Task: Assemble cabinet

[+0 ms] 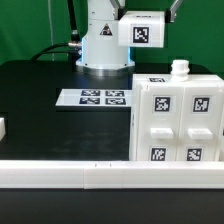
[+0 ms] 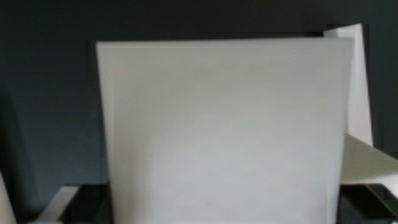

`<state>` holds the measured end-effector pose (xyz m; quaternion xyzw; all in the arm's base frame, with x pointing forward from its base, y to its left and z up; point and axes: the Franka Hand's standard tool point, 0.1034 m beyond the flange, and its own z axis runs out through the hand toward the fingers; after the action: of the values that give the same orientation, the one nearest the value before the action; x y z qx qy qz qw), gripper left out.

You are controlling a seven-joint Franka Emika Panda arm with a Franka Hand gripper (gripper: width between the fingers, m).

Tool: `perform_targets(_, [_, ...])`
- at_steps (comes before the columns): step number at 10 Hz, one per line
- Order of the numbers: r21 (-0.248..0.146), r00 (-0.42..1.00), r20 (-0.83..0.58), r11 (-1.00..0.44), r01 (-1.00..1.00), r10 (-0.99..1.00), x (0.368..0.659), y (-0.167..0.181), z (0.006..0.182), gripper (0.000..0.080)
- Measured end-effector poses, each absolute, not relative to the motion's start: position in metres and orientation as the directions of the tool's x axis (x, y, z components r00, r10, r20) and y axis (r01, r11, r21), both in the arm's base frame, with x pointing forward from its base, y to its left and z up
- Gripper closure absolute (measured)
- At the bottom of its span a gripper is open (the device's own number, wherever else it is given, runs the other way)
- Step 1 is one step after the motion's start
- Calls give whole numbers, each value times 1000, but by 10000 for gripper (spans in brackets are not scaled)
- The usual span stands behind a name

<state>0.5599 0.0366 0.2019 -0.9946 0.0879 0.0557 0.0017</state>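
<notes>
One flat white tagged plastic panel pinched in the jaws, high above the black bench. On it, upright, a large white tagged square plastic cabinet box

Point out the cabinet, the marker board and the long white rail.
cabinet [image 1: 180, 126], exterior view, front face between tags
marker board [image 1: 95, 98], exterior view, its middle
rail [image 1: 100, 172], exterior view, near its middle
</notes>
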Motion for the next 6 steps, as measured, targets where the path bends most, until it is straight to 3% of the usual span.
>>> perform_targets(1, [7, 982, -91, -986, -166, -166, 586, 42, 204, 236])
perform_targets(2, [8, 984, -87, -988, -157, -157, 593, 48, 203, 236])
perform_targets(4, [12, 990, -87, -994, -112, -113, 619, 76, 186, 236])
perform_targets(6, [12, 990, -84, -993, -115, -116, 620, 73, 185, 236])
